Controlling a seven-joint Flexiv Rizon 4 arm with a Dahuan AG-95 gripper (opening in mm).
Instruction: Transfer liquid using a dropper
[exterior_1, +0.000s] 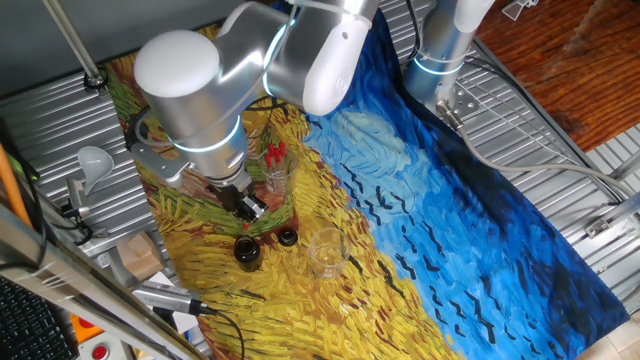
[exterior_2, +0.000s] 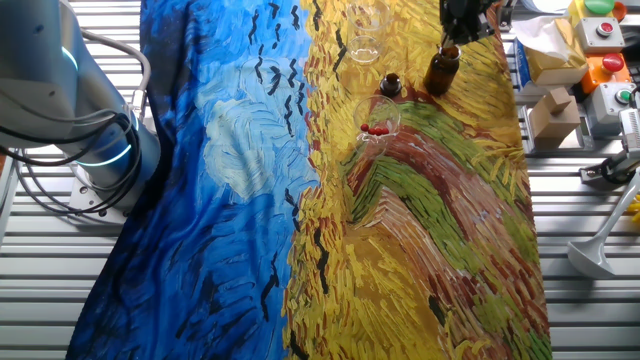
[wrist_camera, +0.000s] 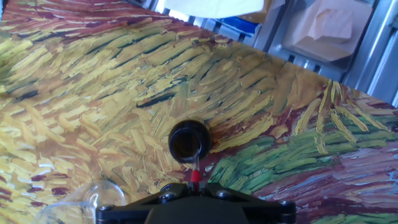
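Note:
My gripper (wrist_camera: 195, 185) is shut on the red bulb of a dropper (wrist_camera: 195, 177). Its thin clear tube points down at the open mouth of a brown bottle (wrist_camera: 189, 140), and the tip is at the mouth's near rim. In one fixed view the gripper (exterior_1: 246, 206) hangs just above the bottle (exterior_1: 247, 252). In the other fixed view the gripper (exterior_2: 463, 22) is above the bottle (exterior_2: 443, 70). A glass beaker (exterior_1: 276, 168) holding several more red-bulbed droppers stands beside the gripper; it also shows in the other fixed view (exterior_2: 378, 124).
A smaller, open dark bottle stands on the painted cloth next to the brown bottle. An empty clear glass (exterior_1: 325, 251) stands close by, and another one (exterior_2: 365, 48) shows in the other fixed view. Boxes (exterior_2: 553, 112) and button units (exterior_2: 607, 70) sit beyond the cloth's edge.

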